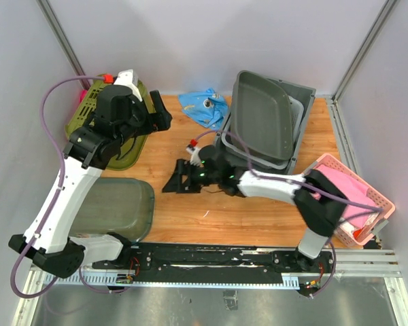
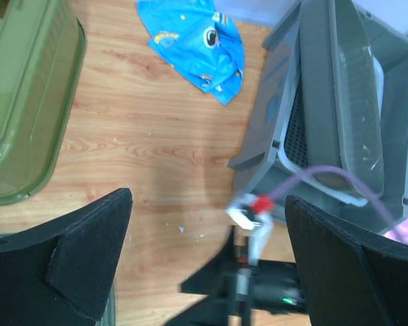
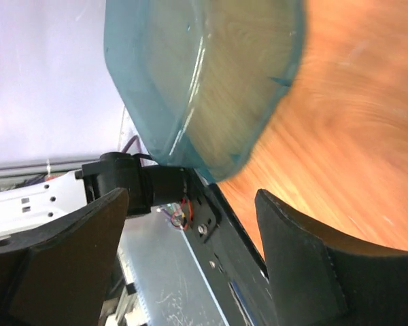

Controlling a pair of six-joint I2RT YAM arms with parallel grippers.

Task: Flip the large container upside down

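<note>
We log the large translucent grey-green plastic tub (image 1: 119, 204) lying on the wooden worktop (image 1: 211, 210) at near left, beside the left arm's base. Left tool (image 2: 207, 204): released, empty, raised over the worktop's far side. Right tool (image 1: 179, 179): released, empty, low, just right of the tub, not touching it.
</note>
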